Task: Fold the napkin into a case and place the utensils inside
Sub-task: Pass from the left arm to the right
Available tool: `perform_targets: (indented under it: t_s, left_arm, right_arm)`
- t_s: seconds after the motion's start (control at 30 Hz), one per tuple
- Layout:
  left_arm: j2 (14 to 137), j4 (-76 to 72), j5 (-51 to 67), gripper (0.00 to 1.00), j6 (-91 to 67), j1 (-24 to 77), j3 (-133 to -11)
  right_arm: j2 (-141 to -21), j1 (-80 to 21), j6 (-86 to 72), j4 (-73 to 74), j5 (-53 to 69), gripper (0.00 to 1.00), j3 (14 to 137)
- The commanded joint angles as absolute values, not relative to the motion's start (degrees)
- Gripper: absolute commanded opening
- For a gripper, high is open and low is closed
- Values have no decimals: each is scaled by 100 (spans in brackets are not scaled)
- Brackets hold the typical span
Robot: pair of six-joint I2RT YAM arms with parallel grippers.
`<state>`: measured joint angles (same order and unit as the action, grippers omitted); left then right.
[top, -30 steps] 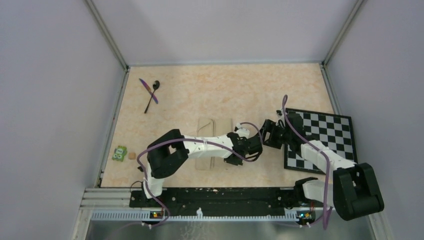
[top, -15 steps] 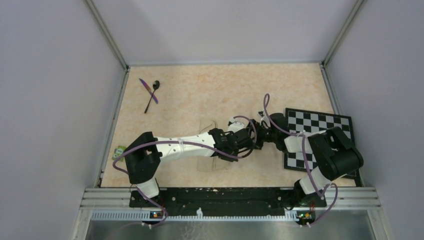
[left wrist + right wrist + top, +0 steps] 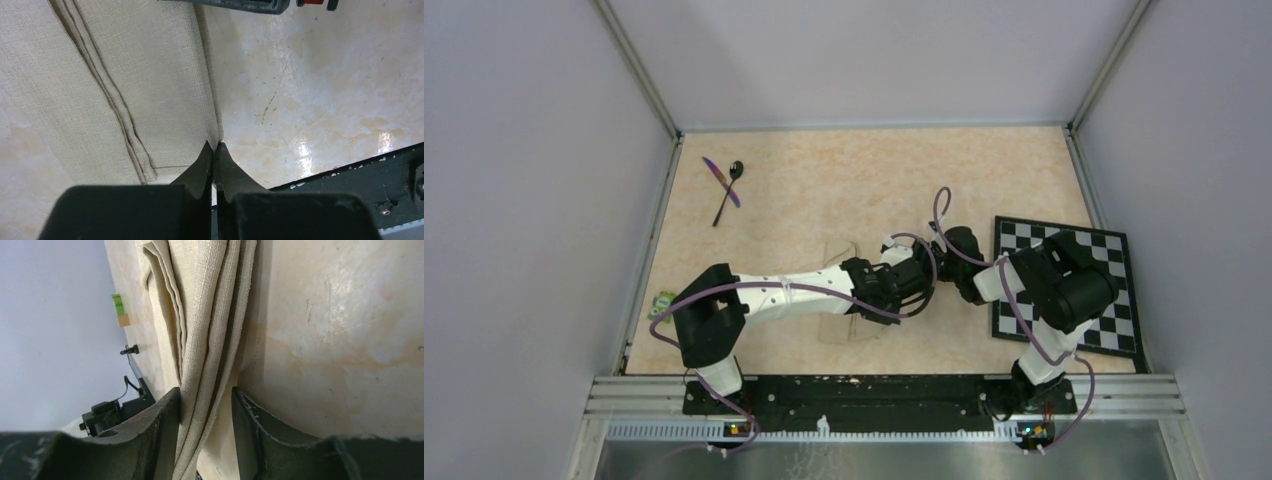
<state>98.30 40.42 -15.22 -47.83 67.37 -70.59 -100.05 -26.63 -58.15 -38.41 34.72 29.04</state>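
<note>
**Item 1, left gripper** (image 3: pixel 214 146). We record it closed. Its fingertips are pinched together on the corner hem of the napkin (image 3: pixel 150 75). The cloth lies flat ahead of the tips and to their left, in layers with long fold lines. Bare tabletop (image 3: pixel 310 100) lies to their right.

**Item 2, right gripper** (image 3: pixel 205 390). Its jaws stand apart on either side of a bunch of napkin folds that runs straight ahead of the tips. The cloth lies against one finger. We cannot tell whether it is clamped.

**Item 3, the pair.** In the overhead view the two grippers sit near each other at the napkin's right edge. Most of the cloth is hidden under the left arm (image 3: pixel 804 292).

**Item 4, utensils.** The black spoon (image 3: pixel 723 205) and purple knife (image 3: pixel 714 172) lie crossed, well apart from both grippers, beyond and to the left of the left gripper.

**Item 5, checkerboard** (image 3: pixel 1104 260). It lies flat just beside the right gripper, on the side away from the left one.
</note>
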Motion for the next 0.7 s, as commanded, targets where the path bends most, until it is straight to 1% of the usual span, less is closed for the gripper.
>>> perform_targets:
  t_s: [0.0,0.2,0.23,0.27,0.3,0.37,0.4,0.43,0.47,0.53,0.57,0.63,0.67]
  left_arm:
    - [9571,3853,-1485,0,-4728,6724,-6987]
    - [9652,3666,-1347,0,-4698,6724,-6997]
    - [9663,3623,-1301,0,-4687,6724,-7004]
    - [9670,3573,-1237,0,-4677,6713,-7016]
    - [9653,3536,-1117,9,-4709,6675,-7046]
    - [9469,3445,-741,50,-4749,6490,-7053]
    - [9261,3302,-578,62,-4695,6357,-6965]
    - [9007,3115,-436,66,-4628,6219,-6805]
    - [8698,2867,-251,68,-4573,5951,-6610]
    - [8121,2298,371,66,-4586,5331,-6029]
    - [7868,1962,666,62,-4670,4936,-5655]
    - [7432,1235,1112,47,-4793,4279,-4959]
    - [7313,937,1250,41,-4819,3997,-4689]
  right_arm:
    - [-10027,-2706,-5702,-4295,3171,39,3068]
    - [-10116,-2707,-5451,-4455,3047,23,3094]
    - [-10116,-2703,-5408,-4500,3048,16,3094]
    - [-10125,-2702,-5374,-4560,3070,5,3094]
    - [-10125,-2705,-5330,-4626,3090,0,3094]
    - [-10089,-2707,-5194,-4589,3098,0,3094]
    - [-10055,-2706,-5082,-4540,3085,0,3098]
    - [-10033,-2707,-4999,-4506,3077,0,3094]
    - [-10020,-2707,-4934,-4455,3081,0,3109]
    - [-10022,-2707,-4788,-4334,3102,0,3171]
    - [-10009,-2707,-4714,-4243,3100,0,3208]
    - [-9992,-2706,-4581,-4092,3061,0,3274]
    - [-9967,-2707,-4500,-3997,3044,0,3315]
